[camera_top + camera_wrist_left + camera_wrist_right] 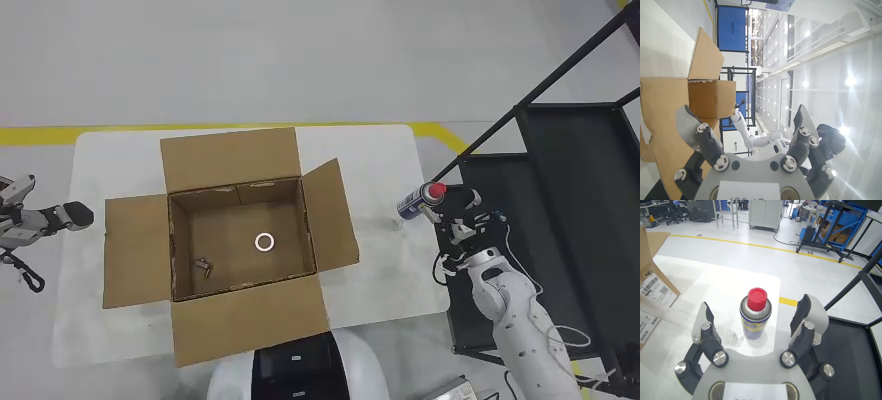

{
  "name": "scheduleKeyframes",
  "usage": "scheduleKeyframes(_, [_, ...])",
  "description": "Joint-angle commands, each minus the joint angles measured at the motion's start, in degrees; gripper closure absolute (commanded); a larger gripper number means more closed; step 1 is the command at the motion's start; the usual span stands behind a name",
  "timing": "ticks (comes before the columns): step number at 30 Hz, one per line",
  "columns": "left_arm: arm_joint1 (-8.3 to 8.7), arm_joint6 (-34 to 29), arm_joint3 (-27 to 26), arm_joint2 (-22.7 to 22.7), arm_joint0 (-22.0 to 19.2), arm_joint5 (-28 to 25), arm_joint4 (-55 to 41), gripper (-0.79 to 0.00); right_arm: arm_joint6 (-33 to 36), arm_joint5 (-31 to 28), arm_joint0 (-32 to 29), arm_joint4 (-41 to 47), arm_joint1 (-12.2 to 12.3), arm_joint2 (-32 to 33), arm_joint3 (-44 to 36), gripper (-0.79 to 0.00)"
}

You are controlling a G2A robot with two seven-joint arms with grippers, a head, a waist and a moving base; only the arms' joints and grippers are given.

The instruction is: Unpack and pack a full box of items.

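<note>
The right pincer (pixel 755 308) hung spread wide, its two ribbed fingers (pixel 800 311) one on each side of a spray can (pixel 755 317) and neither touching it. The can, with a red cap and a blue and yellow body, stood upright on the white table (pixel 719 285) just ahead of the pincer's palm, close to the table's rounded corner and edge. Beside that pincer, off the table's edge, stood a black rack (pixel 560 200) with dark shelves. Farther across the table from the right pincer lay the cardboard box (pixel 240 235), open at the top with all four flaps folded outward; the side of the box facing this pincer carried white printed labels (pixel 651 291). Down on the box's floor lay a small white ring (pixel 265 241) near the middle and a small dark piece (pixel 203 266) toward one corner; what that piece was could not be told. Beyond the box, at the table's opposite edge, the left pincer (pixel 742 113) was also spread wide and held nothing, with the box's outer wall and a spread flap just ahead of one finger. Past the far side of the table a yellow line (pixel 60 133) ran along the floor.
</note>
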Motion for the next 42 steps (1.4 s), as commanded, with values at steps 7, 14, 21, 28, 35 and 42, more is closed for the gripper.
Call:
scheduleKeyframes(7, [0.0, 0.0, 0.0, 0.0, 0.0, 0.0, 0.0, -0.785, -2.5, 1.46, 6.0, -0.7, -0.79, -3.61, 10.86, -0.785])
scheduleKeyframes(14, [0.0, 0.0, 0.0, 0.0, 0.0, 0.0, 0.0, -0.785, -2.22, 0.74, 11.59, -0.32, -1.68, -7.43, 17.12, -0.785])
scheduleKeyframes(21, [0.0, 0.0, 0.0, 0.0, 0.0, 0.0, 0.0, -0.785, -3.24, 2.22, 16.39, 2.8, -2.98, -10.46, 22.76, -0.785])
scheduleKeyframes(28, [0.0, 0.0, 0.0, 0.0, 0.0, 0.0, 0.0, -0.785, -3.96, 0.22, 18.83, 5.01, -3.64, -11.82, 26.51, 0.0])
scheduleKeyframes(35, [0.0, 0.0, 0.0, 0.0, 0.0, 0.0, 0.0, -0.785, -5.4, -0.82, 19.71, 5.99, -3.93, -12.16, 28.03, 0.0])
scheduleKeyframes(42, [0.0, 0.0, 0.0, 0.0, 0.0, 0.0, 0.0, -0.785, -9.99, -2.82, 17.04, 3.61, -3.11, -9.94, 21.39, 0.0])
